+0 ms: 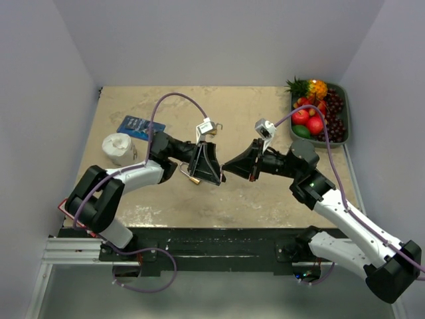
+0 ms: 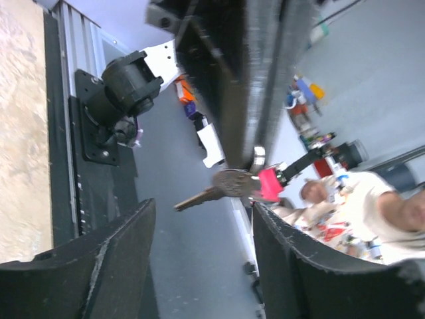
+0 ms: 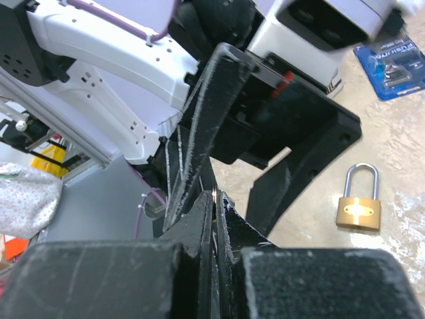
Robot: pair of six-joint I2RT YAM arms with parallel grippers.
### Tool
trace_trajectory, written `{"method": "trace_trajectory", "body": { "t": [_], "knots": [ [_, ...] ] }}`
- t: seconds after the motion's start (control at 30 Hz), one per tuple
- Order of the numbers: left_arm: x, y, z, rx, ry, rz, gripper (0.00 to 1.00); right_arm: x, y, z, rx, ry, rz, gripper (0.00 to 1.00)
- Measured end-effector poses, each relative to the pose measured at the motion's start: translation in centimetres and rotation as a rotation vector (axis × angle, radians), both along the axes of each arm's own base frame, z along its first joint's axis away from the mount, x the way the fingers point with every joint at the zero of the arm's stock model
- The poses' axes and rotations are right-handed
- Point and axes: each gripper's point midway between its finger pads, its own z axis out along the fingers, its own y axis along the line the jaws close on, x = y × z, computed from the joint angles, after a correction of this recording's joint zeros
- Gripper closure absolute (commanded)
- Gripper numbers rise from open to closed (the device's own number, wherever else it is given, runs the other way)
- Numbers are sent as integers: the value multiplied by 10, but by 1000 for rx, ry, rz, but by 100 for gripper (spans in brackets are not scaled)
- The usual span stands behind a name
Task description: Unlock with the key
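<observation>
Top view: the left end effector (image 1: pixel 207 174) and right end effector (image 1: pixel 226 170) meet tip to tip above the surface (image 1: pixel 265 193) — the brass padlock (image 1: pixel 192 178) lies just beside them.

Left wrist: its fingers (image 2: pixel 106 266) stand apart, either side of the key (image 2: pixel 222 185), which the right end effector pinches by its head.

Right wrist: the fingers (image 3: pixel 199 226) are pressed together — the padlock lies flat nearby, well apart from the key.

Fruit tray (image 1: pixel 346 114) far right; blue packet (image 1: pixel 141 127), white roll (image 1: pixel 119 147) left
</observation>
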Motion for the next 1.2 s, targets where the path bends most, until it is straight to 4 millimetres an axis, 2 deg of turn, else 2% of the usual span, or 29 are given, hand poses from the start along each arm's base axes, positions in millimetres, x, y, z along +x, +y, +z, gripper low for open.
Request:
{"method": "trace_trajectory", "body": {
  "t": [0.13,0.37,0.57,0.8,1.0,1.13,1.2],
  "knots": [
    [3,-2,-6,40,81,-2,34,0,0,5,16,-5,3,100],
    [4,-3,-6,48,108,3,35,-1,3,9,37,-9,22,100],
    [3,-2,-2,32,82,7,21,0,3,6,35,7,17,100],
    [-4,2,16,-55,-73,25,18,1,3,6,47,21,14,100],
    [-5,5,40,-201,-374,104,18,0,3,8,67,30,22,100],
    [0,4,54,-242,-528,159,25,-2,4,12,84,33,27,100],
    [1,4,53,-245,-552,163,26,-2,4,14,93,30,29,100]
  ]
}}
